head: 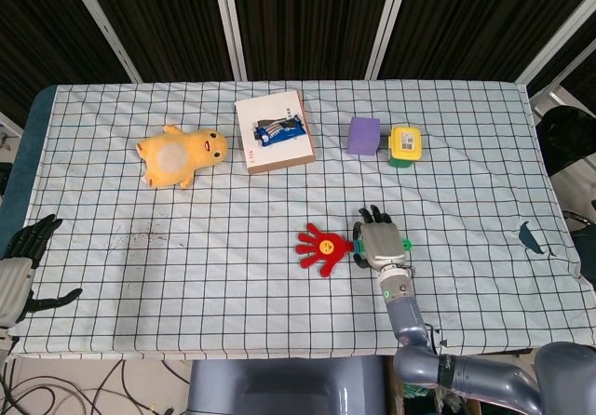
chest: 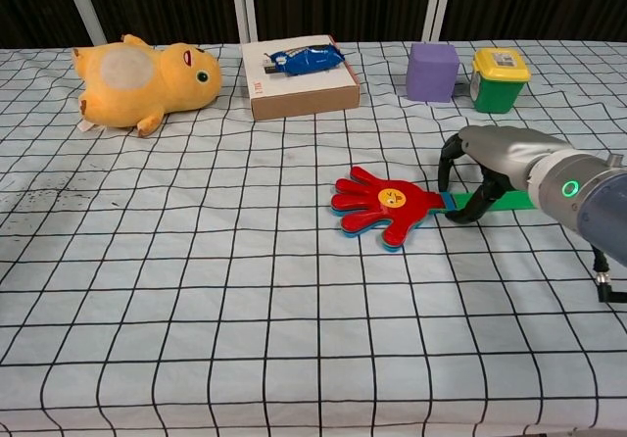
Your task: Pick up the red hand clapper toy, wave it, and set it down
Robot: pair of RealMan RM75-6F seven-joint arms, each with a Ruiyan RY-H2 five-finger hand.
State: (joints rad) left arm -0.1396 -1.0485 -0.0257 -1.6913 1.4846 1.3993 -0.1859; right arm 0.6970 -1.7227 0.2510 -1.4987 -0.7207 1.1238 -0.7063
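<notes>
One red hand clapper toy point(chest: 384, 205) lies flat on the checked cloth of the bench point(head: 233, 275), in the near-right part of the middle, its red palm pointing toward the robot's left and its green handle point(chest: 502, 200) running off to the right. Over that handle arches the right hand point(chest: 490, 159), its fingers point(chest: 450, 168) curled down on both sides of the handle just where it joins the red part; whether they actually clamp it or only touch it cannot be told from either view. Around the toy the cloth is bare on the near side and to the left, giving wide open room toward the front edge and the left half of the bench. Farther back stand a purple cube point(head: 364, 137) and, just beside it, a green container with a yellow lid point(head: 404, 145); a flat box with a blue packet on top point(head: 274, 131) sits back centre, and a yellow plush toy point(head: 179, 154) lies back left, all well apart from the clapper. Off the left front corner of the bench, the left hand point(head: 20, 266) hangs with fingers spread and nothing in them.
</notes>
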